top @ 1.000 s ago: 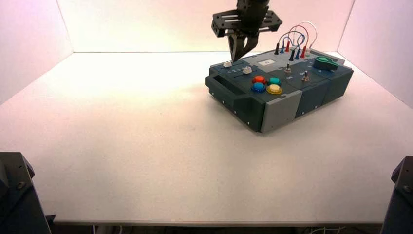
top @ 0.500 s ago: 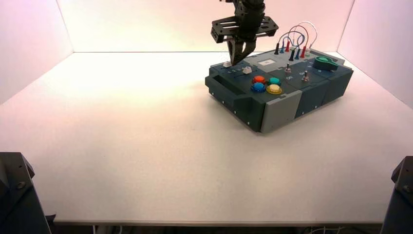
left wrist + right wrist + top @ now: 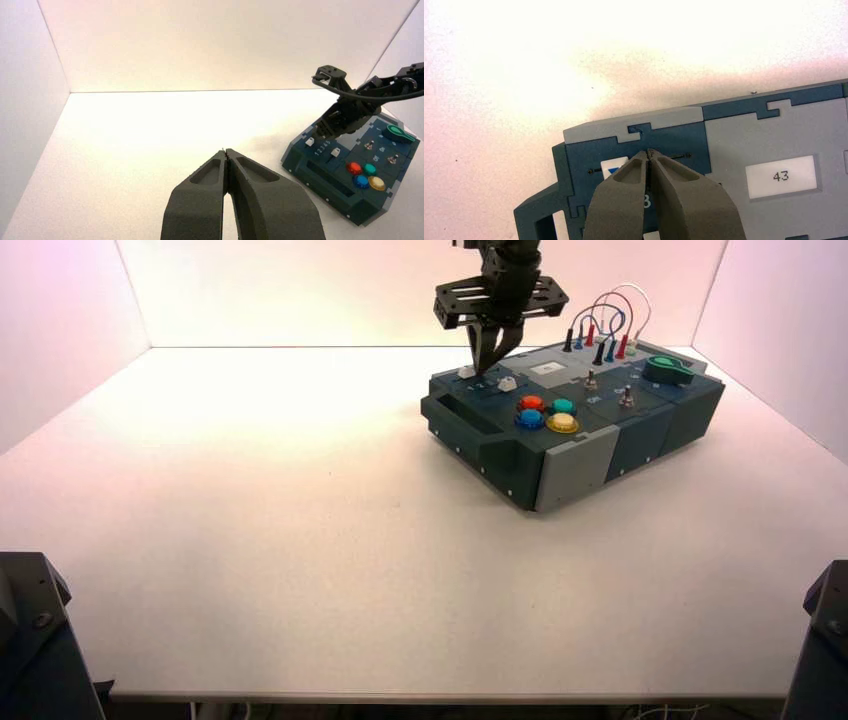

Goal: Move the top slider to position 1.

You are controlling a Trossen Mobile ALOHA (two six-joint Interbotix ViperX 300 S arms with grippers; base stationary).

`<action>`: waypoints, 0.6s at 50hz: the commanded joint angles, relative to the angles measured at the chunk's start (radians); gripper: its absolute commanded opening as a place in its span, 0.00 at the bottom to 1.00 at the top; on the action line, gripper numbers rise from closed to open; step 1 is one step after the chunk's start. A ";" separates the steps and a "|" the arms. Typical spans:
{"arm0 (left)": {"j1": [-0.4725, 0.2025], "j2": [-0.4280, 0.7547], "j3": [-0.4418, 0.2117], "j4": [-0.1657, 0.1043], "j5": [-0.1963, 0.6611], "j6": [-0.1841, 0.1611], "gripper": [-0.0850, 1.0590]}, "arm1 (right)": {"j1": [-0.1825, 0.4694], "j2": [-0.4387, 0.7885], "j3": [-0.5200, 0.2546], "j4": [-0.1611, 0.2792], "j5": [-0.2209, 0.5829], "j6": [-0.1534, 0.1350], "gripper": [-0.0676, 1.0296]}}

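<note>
The dark teal box (image 3: pixel 600 425) stands at the back right of the table. The top slider's white knob (image 3: pixel 614 167) sits near the outer end of its dark track (image 3: pixel 676 157); it also shows in the high view (image 3: pixel 467 371) and the left wrist view (image 3: pixel 309 141). My right gripper (image 3: pixel 649 151) is shut and empty, tips down over the track just beside the knob, on the display's side; it also shows in the high view (image 3: pixel 487 365). My fingers (image 3: pixel 619 205) hide the numeral 1; only a "3" (image 3: pixel 647 201) shows. My left gripper (image 3: pixel 226 150) is shut, parked far from the box.
The twin slider knob (image 3: pixel 507 384) sits by the red, teal, blue and yellow buttons (image 3: pixel 545 412). A small display (image 3: pixel 780 176) reads 43. Two toggle switches (image 3: pixel 626 396), a green knob (image 3: pixel 668 368) and looped wires (image 3: pixel 605 325) lie further right. Walls enclose the table.
My right gripper has come down and slightly left onto the top slider's track. The knob has not visibly moved. The left arm is still.
</note>
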 commanded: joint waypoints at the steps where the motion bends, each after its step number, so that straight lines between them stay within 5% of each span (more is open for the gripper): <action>1: 0.005 0.009 -0.018 0.000 -0.011 0.002 0.05 | -0.002 -0.014 -0.034 0.005 0.003 -0.003 0.04; 30: 0.006 0.014 -0.018 0.000 -0.014 0.002 0.05 | 0.015 -0.011 -0.031 0.040 0.014 0.000 0.04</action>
